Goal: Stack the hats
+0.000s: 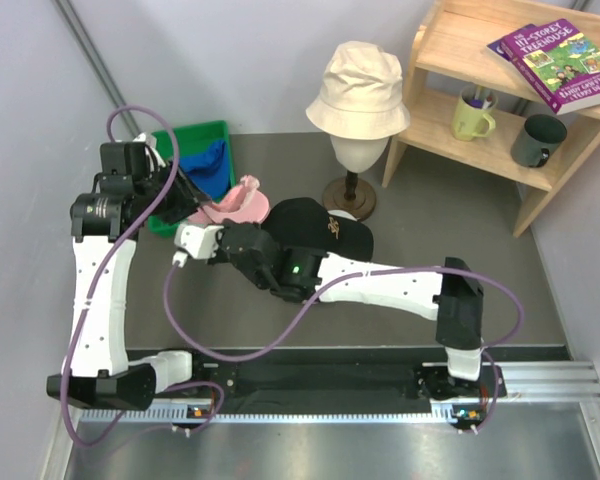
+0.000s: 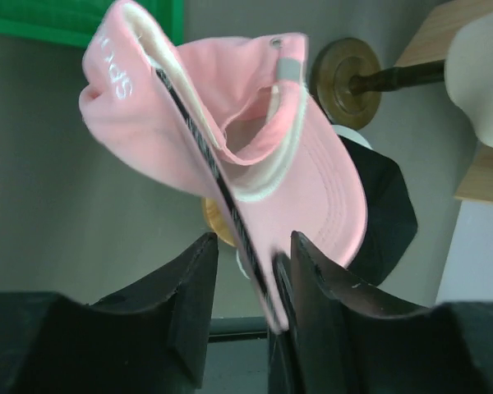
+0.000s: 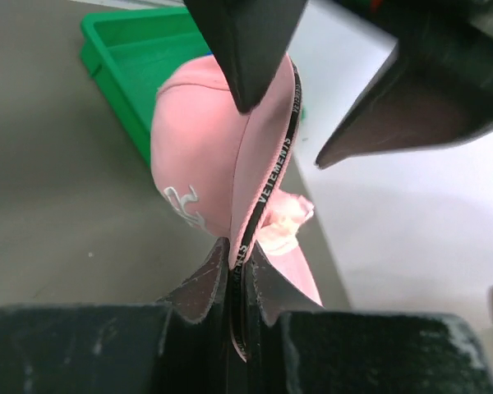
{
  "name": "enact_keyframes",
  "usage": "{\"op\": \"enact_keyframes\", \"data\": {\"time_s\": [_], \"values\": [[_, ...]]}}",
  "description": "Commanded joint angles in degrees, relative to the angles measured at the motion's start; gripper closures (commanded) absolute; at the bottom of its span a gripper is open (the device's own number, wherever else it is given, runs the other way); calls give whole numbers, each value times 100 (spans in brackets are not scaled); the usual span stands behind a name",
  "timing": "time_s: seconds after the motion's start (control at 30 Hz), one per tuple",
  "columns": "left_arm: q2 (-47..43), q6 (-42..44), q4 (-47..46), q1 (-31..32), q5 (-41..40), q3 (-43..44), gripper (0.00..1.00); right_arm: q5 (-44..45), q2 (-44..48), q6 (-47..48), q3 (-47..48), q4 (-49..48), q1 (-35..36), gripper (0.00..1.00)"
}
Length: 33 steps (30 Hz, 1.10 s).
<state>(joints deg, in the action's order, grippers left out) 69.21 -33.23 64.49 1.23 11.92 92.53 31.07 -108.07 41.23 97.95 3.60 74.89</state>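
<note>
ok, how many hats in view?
4: bucket hat on the head form; pink cap in the right gripper; black cap on the table; blue cap in the green bin. Others may be hidden.

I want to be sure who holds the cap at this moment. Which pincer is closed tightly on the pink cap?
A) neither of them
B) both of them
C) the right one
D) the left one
C: the right pincer has its fingers pressed together on the rim of the pink cap, while the left pincer stands open, with a gap beside the cap.
</note>
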Motion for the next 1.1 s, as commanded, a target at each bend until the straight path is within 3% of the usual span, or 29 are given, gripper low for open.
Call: {"op": "enact_keyframes", "data": {"time_s": [0.0, 0.07, 0.1, 0.13, 0.17, 0.37, 0.47, 0.6, 0.67, 0.73, 0.8, 0.93, 1.07], "values": [[-154, 194, -438, 8, 14, 449, 47, -854, 690, -1447, 453, 404, -677, 100], [-48, 299, -420, 8, -67, 879, 30, -1532, 970, -1897, 479, 554, -1028, 100], [-13, 370, -437, 17, -128, 1002, 12, -1760, 1068, -2361, 479, 581, -1160, 100], [-13, 396, -559, 8, -320, 1186, 3, -2189, 1156, -2583, 479, 598, -1405, 100], [-39, 431, -682, 17, -400, 1267, 1, -2358, 1296, -2794, 488, 633, -1538, 100], [-57, 809, -1358, 0, -981, 1742, 1, -4185, 1692, -4981, 831, 582, -2803, 100], [-206, 968, -1928, 0, -1069, 1383, 1, -5328, 1877, -6579, 901, 160, -3419, 100], [-601, 1065, -2651, -9, -991, 707, 1, -7038, 2307, -7181, 612, -261, -4095, 100], [-802, 1091, -2923, -9, -850, 530, 1, -7779, 2728, -7836, -52, -909, -4657, 100], [-909, 1170, -3292, -9, -438, 240, 1, -8773, 3114, -8497, -555, -2066, -5244, 100], [-1006, 1162, -3625, -9, 183, -5, 1, -9431, 3301, -9009, -970, -2319, -5537, 100], [-1120, 846, -4434, -18, 1626, -437, 1, -9953, 3687, -9404, -1260, -2860, -5749, 100], [-962, -74, -5217, -9, 3015, -700, 1, -10252, 3750, -11231, -1577, -4599, -5811, 100]]}}
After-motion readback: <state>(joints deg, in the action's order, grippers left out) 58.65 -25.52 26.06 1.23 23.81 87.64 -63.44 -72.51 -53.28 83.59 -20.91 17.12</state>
